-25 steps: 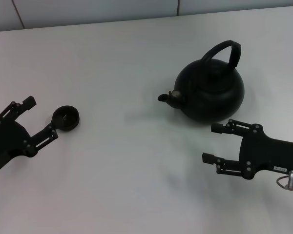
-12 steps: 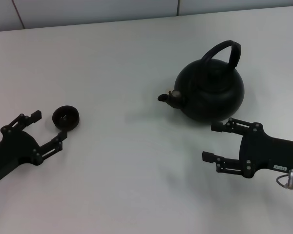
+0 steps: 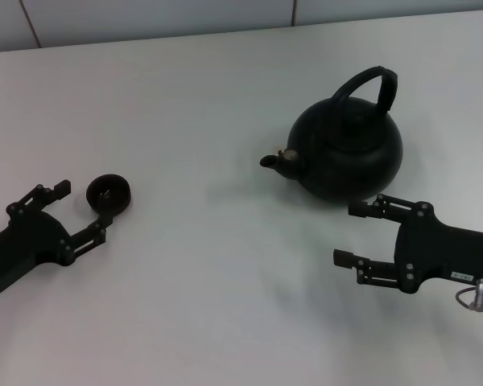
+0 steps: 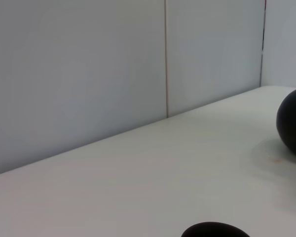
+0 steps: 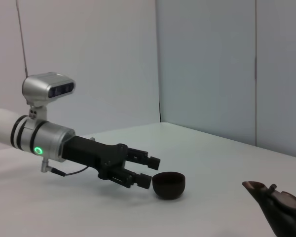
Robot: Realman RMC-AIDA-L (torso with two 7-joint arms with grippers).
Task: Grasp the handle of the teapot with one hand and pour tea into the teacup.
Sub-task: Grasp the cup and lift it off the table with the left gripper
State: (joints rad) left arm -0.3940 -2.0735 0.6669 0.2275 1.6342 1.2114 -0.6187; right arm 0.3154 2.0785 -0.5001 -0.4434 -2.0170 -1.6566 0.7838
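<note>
The teapot is a large round matte black pot standing upright on the white bench, toward the robot's right side and far from it. Its short spout points toward the robot's left, and the thick arched handle loops over the top, wider at its right end. The teacup is a tiny dark bowl, upright on the bench well apart from the pot, on the left.

The right hand hovers just in front of the teapot, fingers spread and empty, pointing left; nothing lies between it and the pot. The left hand sits just beside the teacup, open, 1 finger on each side of the cup's near edge without a visible grip. A grey panelled wall stands behind the bench.

Compared with 0.5 s ago, the left hand has barely shifted, after coming down beside the cup during the half second before. The right hand, the teapot and the teacup have not moved.
</note>
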